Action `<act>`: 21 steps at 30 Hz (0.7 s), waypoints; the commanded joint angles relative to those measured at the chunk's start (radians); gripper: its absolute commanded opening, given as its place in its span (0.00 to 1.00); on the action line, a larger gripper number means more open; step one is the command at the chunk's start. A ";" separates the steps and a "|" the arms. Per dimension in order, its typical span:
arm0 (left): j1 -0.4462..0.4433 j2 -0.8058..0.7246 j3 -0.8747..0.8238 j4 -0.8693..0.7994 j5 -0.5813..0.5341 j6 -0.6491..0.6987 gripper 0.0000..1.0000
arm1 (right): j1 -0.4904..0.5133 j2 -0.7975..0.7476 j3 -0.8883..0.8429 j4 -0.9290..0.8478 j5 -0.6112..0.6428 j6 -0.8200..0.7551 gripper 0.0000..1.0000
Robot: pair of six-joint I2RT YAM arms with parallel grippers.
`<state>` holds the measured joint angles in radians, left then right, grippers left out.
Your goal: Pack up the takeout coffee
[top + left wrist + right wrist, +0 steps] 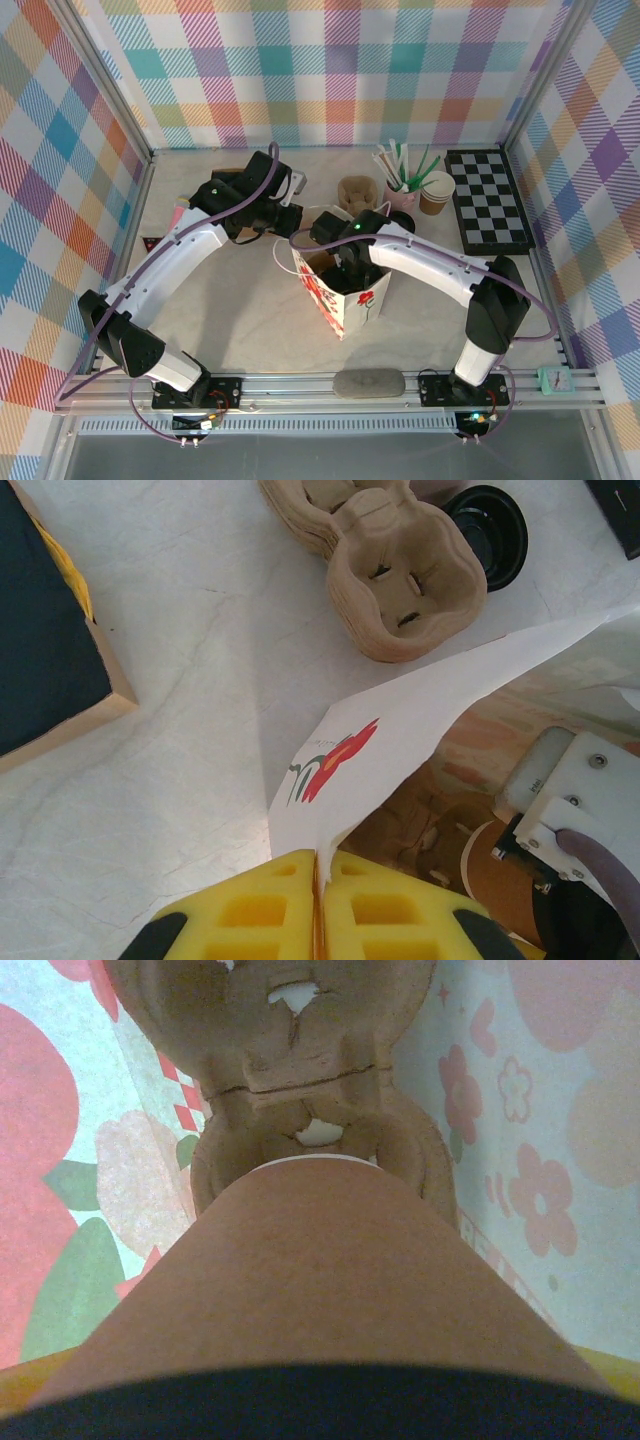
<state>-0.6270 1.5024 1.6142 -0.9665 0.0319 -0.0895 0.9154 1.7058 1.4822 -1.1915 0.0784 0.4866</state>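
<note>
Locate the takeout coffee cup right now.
Right wrist view, centre: the coffee cup is held by the right gripper inside the flowered paper bag at mid-table, its base over a pocket of the pulp cup carrier.

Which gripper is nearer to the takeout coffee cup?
Right. The right gripper holds the takeout coffee cup inside the paper bag, over the pulp carrier. The left gripper is shut on the bag's top edge, outside it.
</note>
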 commanded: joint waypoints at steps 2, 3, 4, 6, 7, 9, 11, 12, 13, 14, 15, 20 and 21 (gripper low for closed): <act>-0.010 -0.033 -0.011 -0.008 -0.002 -0.006 0.10 | -0.009 0.015 -0.013 0.013 -0.017 -0.010 0.40; -0.011 -0.034 -0.011 -0.009 -0.004 -0.006 0.10 | -0.009 0.019 -0.015 0.014 -0.018 -0.012 0.40; -0.011 -0.037 -0.012 -0.009 -0.006 -0.006 0.10 | -0.010 0.020 -0.015 0.016 -0.020 -0.012 0.39; -0.011 -0.040 -0.013 -0.009 -0.009 -0.006 0.10 | -0.012 0.022 -0.016 0.020 -0.022 -0.012 0.40; -0.010 -0.041 -0.014 -0.010 -0.009 -0.006 0.10 | -0.012 0.024 -0.017 0.022 -0.021 -0.011 0.39; -0.011 -0.042 -0.014 -0.011 -0.010 -0.005 0.10 | -0.014 0.026 -0.017 0.025 -0.023 -0.014 0.39; -0.011 -0.042 -0.016 -0.010 -0.010 -0.004 0.10 | -0.016 0.029 -0.022 0.028 -0.026 -0.013 0.39; -0.011 -0.043 -0.017 -0.010 -0.011 -0.004 0.10 | -0.016 0.031 -0.023 0.029 -0.026 -0.014 0.39; -0.010 -0.044 -0.019 -0.009 -0.012 -0.004 0.10 | -0.016 0.032 -0.023 0.031 -0.027 -0.013 0.39; -0.011 -0.044 -0.019 -0.009 -0.012 -0.004 0.10 | -0.018 0.033 -0.025 0.031 -0.027 -0.013 0.39; -0.010 -0.044 -0.019 -0.008 -0.012 -0.004 0.10 | -0.018 0.033 -0.028 0.032 -0.029 -0.013 0.39; -0.011 -0.045 -0.021 -0.008 -0.015 -0.004 0.10 | -0.023 0.034 -0.034 0.035 -0.027 -0.014 0.39; -0.010 -0.045 -0.022 -0.008 -0.016 -0.003 0.10 | -0.023 0.035 -0.033 0.035 -0.026 -0.015 0.39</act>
<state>-0.6270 1.4910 1.6051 -0.9672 0.0132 -0.0891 0.8986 1.7252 1.4601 -1.1580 0.0620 0.4847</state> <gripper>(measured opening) 0.103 0.835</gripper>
